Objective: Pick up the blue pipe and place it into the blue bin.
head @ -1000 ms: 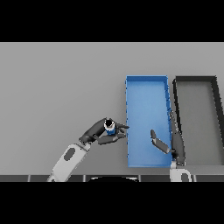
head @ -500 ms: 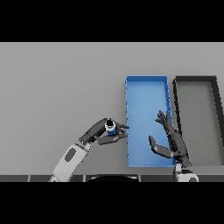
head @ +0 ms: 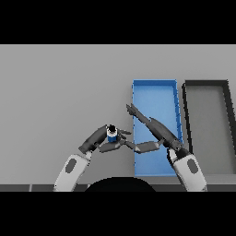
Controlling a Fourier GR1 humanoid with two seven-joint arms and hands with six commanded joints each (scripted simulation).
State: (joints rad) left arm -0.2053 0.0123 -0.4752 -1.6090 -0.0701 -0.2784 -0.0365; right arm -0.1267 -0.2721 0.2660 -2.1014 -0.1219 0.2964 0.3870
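The blue pipe [head: 111,134] is a short blue cylinder with a dark top, held upright just above the table, left of the blue bin [head: 154,85]. My left hand [head: 96,141] is shut on it, fingers and thumb curled round its sides. My right hand [head: 159,132] is open and reaches left across the bin's near half. Its straight fingers [head: 133,111] point past the bin's left wall, and its thumb tip lies close to the pipe.
A black bin [head: 205,84] stands directly right of the blue bin, their long sides almost touching. Grey table surface stretches to the left and far side of both hands.
My right hand has swung left from the blue bin's right side across its near half, fingers stretched toward the pipe. The left hand has kept the pipe in nearly the same spot.
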